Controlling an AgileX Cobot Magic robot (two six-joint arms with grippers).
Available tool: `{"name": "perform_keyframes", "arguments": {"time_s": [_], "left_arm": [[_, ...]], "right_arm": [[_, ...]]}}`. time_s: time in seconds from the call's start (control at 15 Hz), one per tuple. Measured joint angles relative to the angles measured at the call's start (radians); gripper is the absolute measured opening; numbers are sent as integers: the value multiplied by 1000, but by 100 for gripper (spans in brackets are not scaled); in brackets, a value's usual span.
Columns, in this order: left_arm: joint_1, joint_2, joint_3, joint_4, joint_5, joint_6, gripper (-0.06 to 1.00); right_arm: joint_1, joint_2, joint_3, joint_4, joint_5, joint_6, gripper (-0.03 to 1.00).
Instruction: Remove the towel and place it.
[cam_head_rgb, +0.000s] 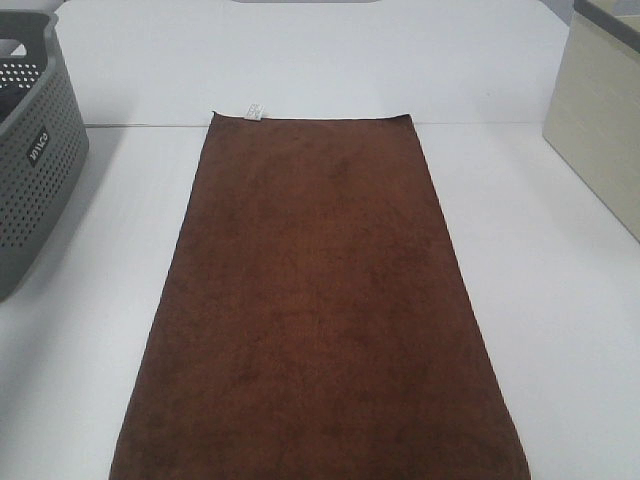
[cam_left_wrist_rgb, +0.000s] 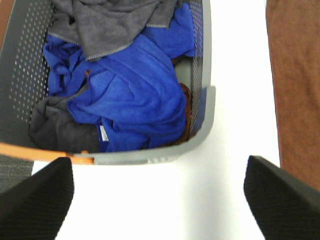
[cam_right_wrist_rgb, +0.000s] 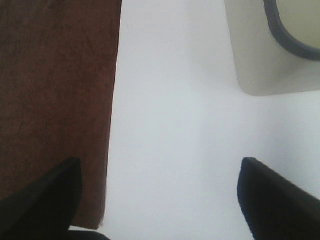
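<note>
Lying flat down the middle of the white table (cam_head_rgb: 560, 300), the dark brown rectangular terry towel (cam_head_rgb: 315, 310) shows a small white tag (cam_head_rgb: 253, 111) at its far edge, print unreadable. A grey perforated plastic basket (cam_head_rgb: 35, 170) far left holds blue cloths (cam_left_wrist_rgb: 130, 95); its label is illegible. A beige box (cam_head_rgb: 600, 110) sits far right. Left gripper (cam_left_wrist_rgb: 160, 195) and right gripper (cam_right_wrist_rgb: 157, 197) hang spread wide, empty.

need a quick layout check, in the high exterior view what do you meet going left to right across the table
grey basket → brown towel spread flat in the middle → beige box at the right edge
</note>
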Motion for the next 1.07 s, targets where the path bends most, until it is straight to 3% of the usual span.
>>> {"name": "perform_keyframes", "arguments": {"time_s": [0.27,0.33,0.53,0.73,1.07], "left_arm": [[0,-312,275,26,-29,-5,85],[0,-439,397,27,-55,-5,85],[0,-620,550,26,-73,-5,84],[0,-812,649,21,-74,-5,84],[0,-1045,667,-9,-113,-5,84]], "right_arm": [[0,-433,298,-42,-72,1,81],[0,-534,372,-58,-99,1,81],[0,-685,499,-63,-126,1,81],[0,-803,590,-64,-135,1,81],[0,-944,659,-91,-123,-14,81]]}}
